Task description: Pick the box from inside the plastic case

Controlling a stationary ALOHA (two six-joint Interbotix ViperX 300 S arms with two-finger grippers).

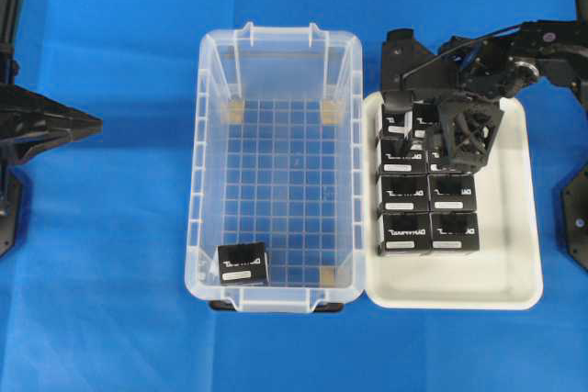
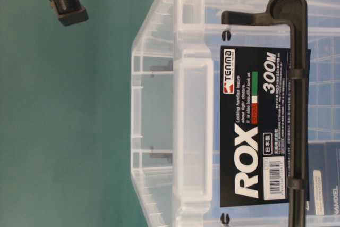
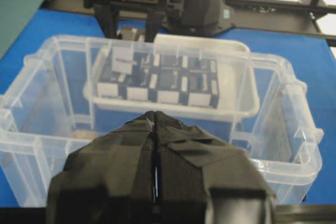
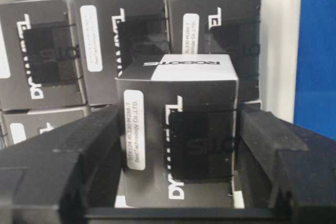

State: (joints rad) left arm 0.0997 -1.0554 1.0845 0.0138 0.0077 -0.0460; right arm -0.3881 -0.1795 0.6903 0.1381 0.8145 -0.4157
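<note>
A black box (image 1: pixel 243 264) with white lettering lies in the front left corner of the clear plastic case (image 1: pixel 197 181), apart from both grippers. My right gripper (image 1: pixel 465 135) hangs over the back of the white tray (image 1: pixel 516 254). It is shut on another black box (image 4: pixel 178 124), with a finger (image 4: pixel 79 150) pressed against each side. That box stands higher than the boxes round it. My left gripper (image 1: pixel 92 122) is left of the case, over the blue cloth, shut and holding nothing. In the left wrist view its tips (image 3: pixel 154 116) meet, pointing across the case (image 3: pixel 31 145).
Several identical black boxes (image 1: pixel 404 192) sit in rows in the white tray, right of the case and touching its rim. The case has tall clear walls and a grid floor (image 1: pixel 276 190). Its labelled end wall (image 2: pixel 186 131) fills the table-level view.
</note>
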